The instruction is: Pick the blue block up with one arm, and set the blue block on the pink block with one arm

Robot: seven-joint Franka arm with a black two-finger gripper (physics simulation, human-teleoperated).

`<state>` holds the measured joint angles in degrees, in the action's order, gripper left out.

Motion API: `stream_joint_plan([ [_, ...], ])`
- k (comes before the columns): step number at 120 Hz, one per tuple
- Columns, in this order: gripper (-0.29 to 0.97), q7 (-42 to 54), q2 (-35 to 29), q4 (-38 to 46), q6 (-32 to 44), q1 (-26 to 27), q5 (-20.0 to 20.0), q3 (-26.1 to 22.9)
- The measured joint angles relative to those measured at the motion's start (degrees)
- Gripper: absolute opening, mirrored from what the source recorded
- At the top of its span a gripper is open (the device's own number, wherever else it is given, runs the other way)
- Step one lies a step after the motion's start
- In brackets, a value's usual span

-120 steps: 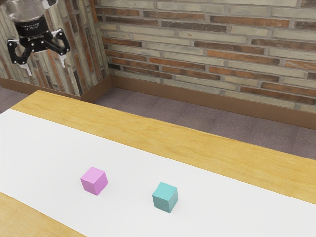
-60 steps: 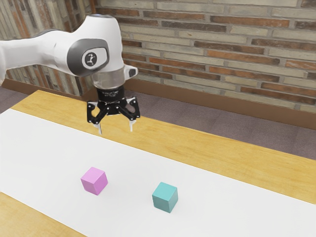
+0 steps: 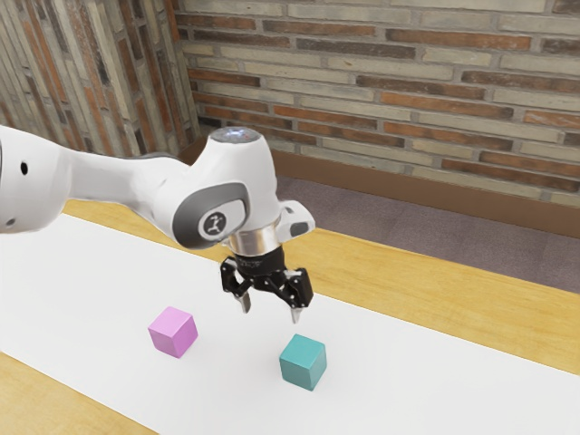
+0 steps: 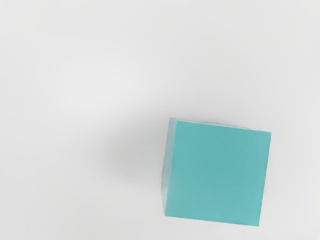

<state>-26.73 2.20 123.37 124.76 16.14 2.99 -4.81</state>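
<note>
- The small, plain teal-blue cube block point(image 3: 303, 362) point(image 4: 215, 172) sits flat on the white strip of the bench point(image 3: 82, 299), with one vertical edge turned toward the exterior camera.
- The small, plain pink cube block point(image 3: 172, 331) also sits flat on that strip. It lies toward the exterior view's left of the teal-blue one, apart from it and not touching.

The blue block point(image 3: 303, 361) looks like smooth, matt plastic, and the pink block point(image 3: 172, 331) has the same dull, even finish. The table point(image 3: 435, 290) is light wood with visible grain, covered down its middle by a smooth matt white sheet point(image 3: 82, 290). The arm point(image 3: 118, 186) has a glossy white shell with a shiny metal ring point(image 3: 256, 241) at the wrist, and the gripper point(image 3: 269, 314) is matt black. The wall point(image 3: 381, 82) is rough brick.
</note>
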Motion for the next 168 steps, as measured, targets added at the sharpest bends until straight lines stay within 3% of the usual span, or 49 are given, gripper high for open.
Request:
stream_joint_plan([
  [34, 0.68, 6.02, 2.95, 1.19, 6.56, -1.47, 6.37, -0.07],
  [57, 0.68, 8.29, 4.06, 4.13, 9.86, 0.33, 8.17, -0.69],
  [126, 0.68, 11.23, 5.64, 5.98, 14.05, 1.48, 10.51, -1.83],
  [168, 0.68, 11.91, 9.78, 3.27, 14.66, 0.8, 9.08, -1.95],
])
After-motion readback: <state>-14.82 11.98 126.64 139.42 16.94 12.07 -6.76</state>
